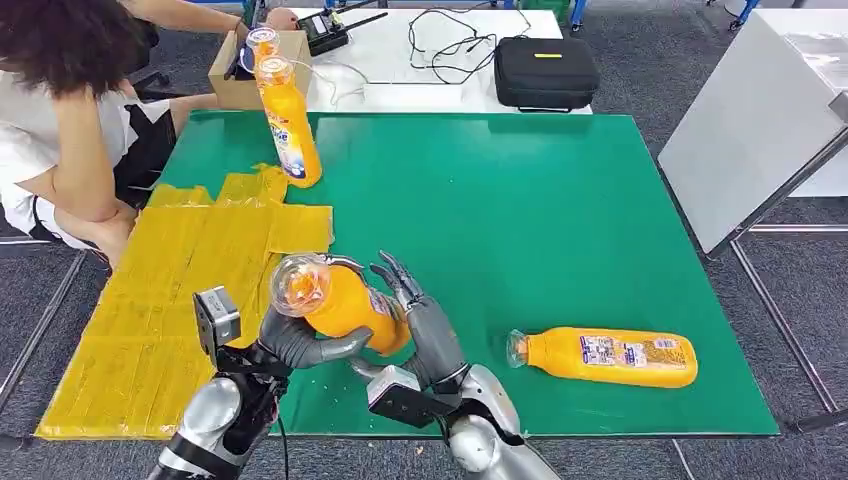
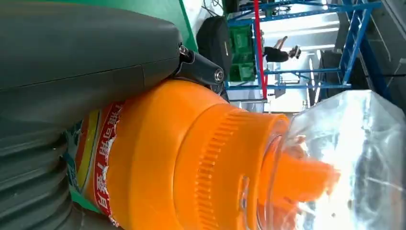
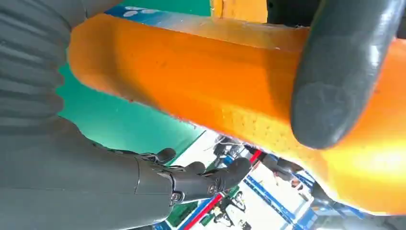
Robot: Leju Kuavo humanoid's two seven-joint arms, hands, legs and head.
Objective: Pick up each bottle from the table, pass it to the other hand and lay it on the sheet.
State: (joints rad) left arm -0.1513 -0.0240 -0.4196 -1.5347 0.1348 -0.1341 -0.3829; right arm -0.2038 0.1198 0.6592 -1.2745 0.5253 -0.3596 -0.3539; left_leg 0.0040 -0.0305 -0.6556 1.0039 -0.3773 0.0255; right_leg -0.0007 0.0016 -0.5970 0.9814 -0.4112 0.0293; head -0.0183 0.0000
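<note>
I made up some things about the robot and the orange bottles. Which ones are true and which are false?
1. The left robot hand is holding an orange bottle. True.
2. Another bottle is standing upright on the green table. False: it lies on its side near the table's front edge.
3. A yellow sheet covers the left part of the table. True.
4. The right robot hand rests flat on the table. False: it is up beside the held bottle, fingers spread, and whether it still touches it is unclear.
5. A third bottle stands upright by the far end of the sheet. True.
</note>
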